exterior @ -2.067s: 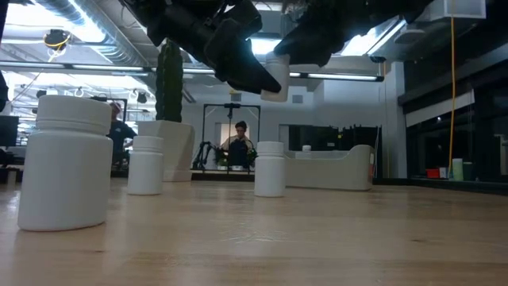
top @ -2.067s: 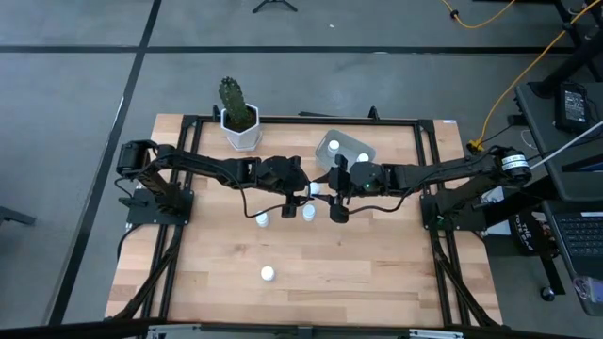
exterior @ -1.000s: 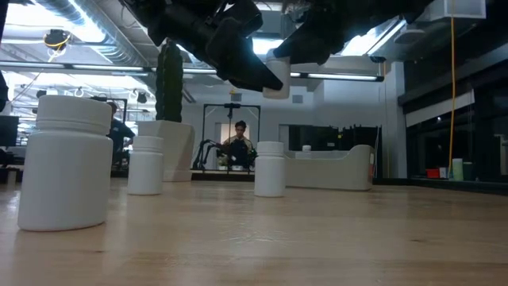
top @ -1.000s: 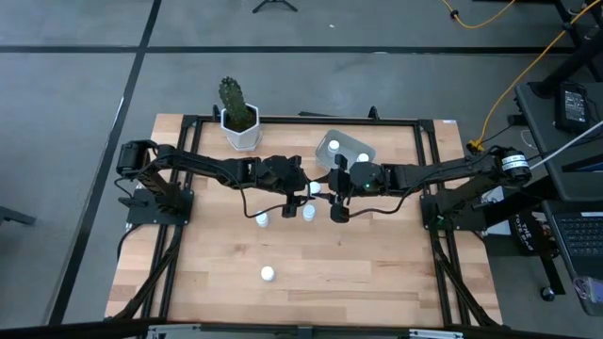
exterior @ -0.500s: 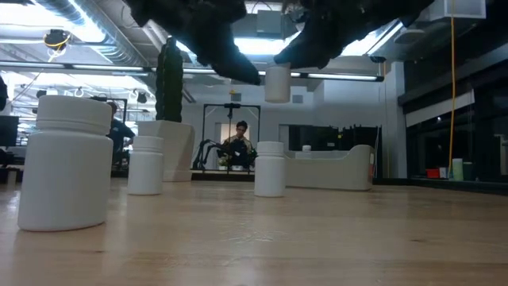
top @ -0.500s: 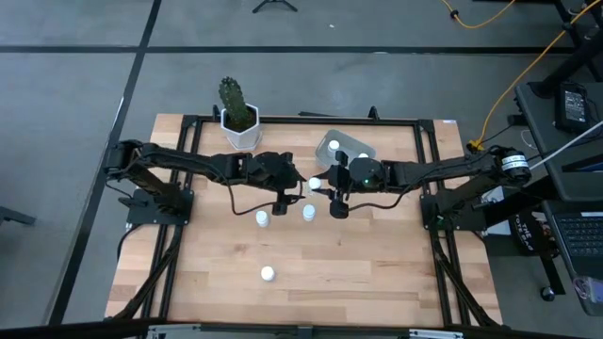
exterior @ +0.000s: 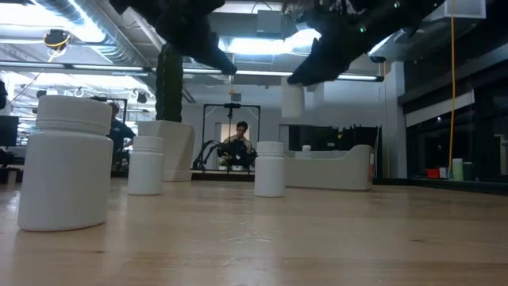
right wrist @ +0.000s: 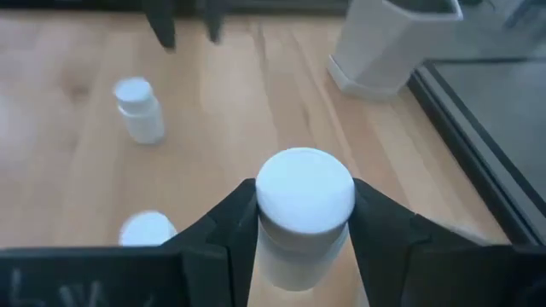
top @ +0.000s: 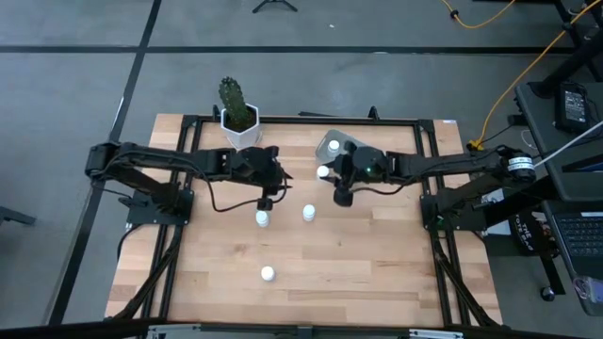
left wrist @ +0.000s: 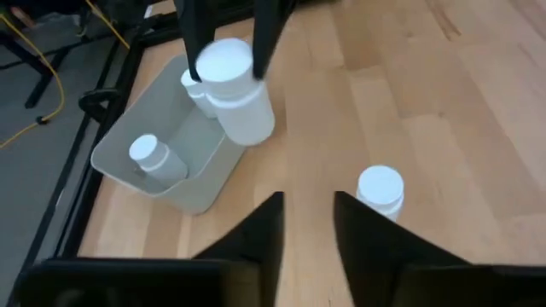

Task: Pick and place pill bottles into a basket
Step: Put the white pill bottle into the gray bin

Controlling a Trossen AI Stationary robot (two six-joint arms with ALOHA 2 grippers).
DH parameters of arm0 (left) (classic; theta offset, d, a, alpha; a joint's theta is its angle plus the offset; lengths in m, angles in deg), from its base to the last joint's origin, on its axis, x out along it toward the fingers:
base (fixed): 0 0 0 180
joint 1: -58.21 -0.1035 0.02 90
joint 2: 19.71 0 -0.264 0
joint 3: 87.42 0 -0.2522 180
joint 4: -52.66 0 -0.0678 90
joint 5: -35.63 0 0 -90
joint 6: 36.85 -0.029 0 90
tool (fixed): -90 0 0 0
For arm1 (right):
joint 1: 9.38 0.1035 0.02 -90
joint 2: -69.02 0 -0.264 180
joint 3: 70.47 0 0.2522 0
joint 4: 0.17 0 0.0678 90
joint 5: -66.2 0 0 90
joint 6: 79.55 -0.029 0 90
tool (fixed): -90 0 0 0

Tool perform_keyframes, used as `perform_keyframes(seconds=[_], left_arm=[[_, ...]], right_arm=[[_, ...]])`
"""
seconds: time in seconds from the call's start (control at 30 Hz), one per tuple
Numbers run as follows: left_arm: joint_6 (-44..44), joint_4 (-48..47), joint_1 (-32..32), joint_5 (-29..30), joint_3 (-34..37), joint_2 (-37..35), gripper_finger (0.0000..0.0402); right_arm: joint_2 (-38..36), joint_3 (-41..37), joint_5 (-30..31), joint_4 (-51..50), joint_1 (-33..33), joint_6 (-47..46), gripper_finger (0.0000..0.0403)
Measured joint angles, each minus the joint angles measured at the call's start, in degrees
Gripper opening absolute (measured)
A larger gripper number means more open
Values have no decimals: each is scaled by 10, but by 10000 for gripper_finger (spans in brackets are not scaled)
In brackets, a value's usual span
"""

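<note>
Grey-blue basket point(left wrist: 128, 170) holds two pill bottles point(left wrist: 152, 159).

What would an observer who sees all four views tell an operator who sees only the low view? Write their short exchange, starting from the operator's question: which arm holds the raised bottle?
Observer: The right gripper. Its wrist view shows the held pill bottle clamped between its fingers.
Operator: Is anything in the basket?
Observer: Yes. The left wrist view shows two bottles inside the basket.
Operator: And the left gripper?
Observer: The left gripper is open and empty above the table.
</note>
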Motion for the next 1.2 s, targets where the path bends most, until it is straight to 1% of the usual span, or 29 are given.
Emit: perform_keyframes(seconds=[0.13, 0.2, 0.3, 0.47, 0.63, 0.73, 0.87, 1.07, 1.2], left_arm=[[13, 47, -10, 0, 45, -14, 27], [19, 78, -14, -3, 73, -19, 8], [24, 134, -21, -26, 114, -22, 3], [34, 260, -25, -72, 182, -20, 3], [55, 360, -25, -77, 233, -20, 2], [76, 390, -25, -77, 254, -20, 3], [93, 430, -23, -77, 279, -20, 3], [95, 440, -23, -76, 290, -20, 2], [109, 449, -23, -76, 290, -20, 5]], right_arm=[[-10, -12, 13, -2, -24, 0, 148], [-16, -14, 30, -14, -37, 0, 148], [-25, -14, 40, -26, -59, -1, 149], [-25, -14, 41, -29, -91, -13, 150], [-23, -14, 41, -31, -119, -15, 148], [-23, -33, 42, -14, -131, -23, 148], [-23, -76, 44, 39, -148, -46, 148], [-23, -105, 90, 64, -152, -60, 148], [-23, -115, 96, 73, -151, -60, 148]])
